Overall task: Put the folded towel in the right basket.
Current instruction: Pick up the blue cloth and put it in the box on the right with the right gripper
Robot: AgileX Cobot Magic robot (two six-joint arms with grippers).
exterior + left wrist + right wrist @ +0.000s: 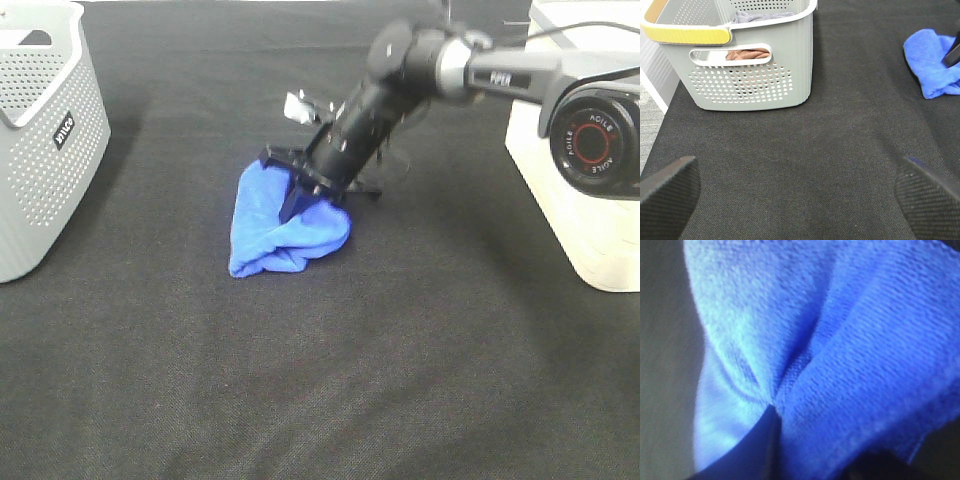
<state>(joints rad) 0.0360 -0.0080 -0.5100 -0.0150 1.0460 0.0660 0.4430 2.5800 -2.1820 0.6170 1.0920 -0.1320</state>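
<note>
The blue towel point(283, 222) lies bunched on the black table near the middle. It also shows in the left wrist view point(935, 65). My right gripper point(303, 192) reaches across from the right and is pressed down into the towel. In the right wrist view the towel point(840, 340) fills the frame, gathered into a tight crease at a dark fingertip point(760, 440). The right basket point(585, 205) is a pale container at the right edge, partly behind the arm's joint. My left gripper point(800, 200) is open and empty above bare table, well away from the towel.
A grey perforated basket point(45, 150) stands at the far left. In the left wrist view this basket point(755, 90) has a yellow handle and holds brown and grey cloths. Black cloth covers the table point(330, 380).
</note>
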